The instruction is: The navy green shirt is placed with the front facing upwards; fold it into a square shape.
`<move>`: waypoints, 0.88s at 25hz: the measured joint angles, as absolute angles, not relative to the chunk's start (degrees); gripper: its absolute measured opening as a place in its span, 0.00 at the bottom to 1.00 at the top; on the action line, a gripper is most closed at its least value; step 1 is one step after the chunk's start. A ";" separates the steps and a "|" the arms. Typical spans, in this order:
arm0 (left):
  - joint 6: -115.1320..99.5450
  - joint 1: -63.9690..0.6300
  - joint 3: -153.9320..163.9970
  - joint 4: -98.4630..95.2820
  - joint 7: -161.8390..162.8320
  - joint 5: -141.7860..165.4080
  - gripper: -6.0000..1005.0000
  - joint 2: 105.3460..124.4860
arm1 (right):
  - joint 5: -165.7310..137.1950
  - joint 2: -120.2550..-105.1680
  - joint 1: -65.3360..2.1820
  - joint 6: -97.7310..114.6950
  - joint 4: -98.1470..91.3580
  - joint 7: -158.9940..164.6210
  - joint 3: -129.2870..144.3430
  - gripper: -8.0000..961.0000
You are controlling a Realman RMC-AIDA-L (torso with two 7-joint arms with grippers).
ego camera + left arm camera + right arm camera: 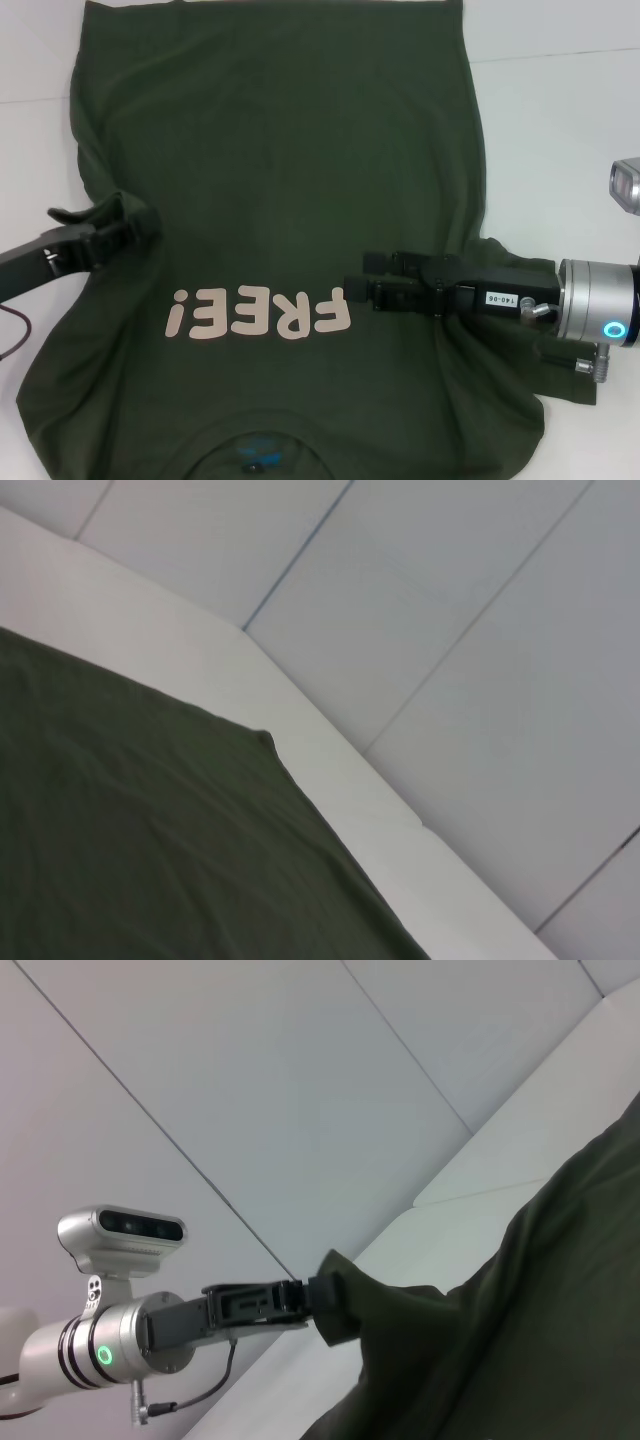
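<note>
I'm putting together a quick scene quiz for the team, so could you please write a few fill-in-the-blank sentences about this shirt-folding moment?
1. The navy green shirt carries the pink word ____ on its chest.
2. The left gripper is shut on the shirt's ____ edge.
3. The right gripper hovers beside the letter ____ of the lettering.

Missing words: FREE!; left; F

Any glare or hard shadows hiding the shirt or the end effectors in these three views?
Head view: even light and no glare, so the navy green shirt and the right end effector over it show plainly. Right wrist view: the left end effector, pinching lifted cloth, is evenly lit, and the green ring light glows without flare. Left wrist view: flat light, only faint wrinkle shading on the shirt.
</note>
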State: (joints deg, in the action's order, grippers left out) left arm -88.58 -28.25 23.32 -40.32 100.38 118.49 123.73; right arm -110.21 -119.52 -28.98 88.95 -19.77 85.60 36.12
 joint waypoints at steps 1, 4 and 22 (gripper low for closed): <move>-88.39 -28.25 23.85 -40.16 100.31 118.54 0.17 123.74 | -110.21 -119.52 -29.00 88.95 -19.77 85.61 36.12 0.95; -87.91 -28.40 25.10 -39.88 100.29 118.62 0.25 123.75 | -110.21 -119.53 -29.01 88.96 -19.77 85.60 36.12 0.95; -88.29 -29.15 32.29 -40.16 100.25 118.65 0.79 123.77 | -110.21 -119.52 -29.15 89.19 -19.77 85.60 36.12 0.95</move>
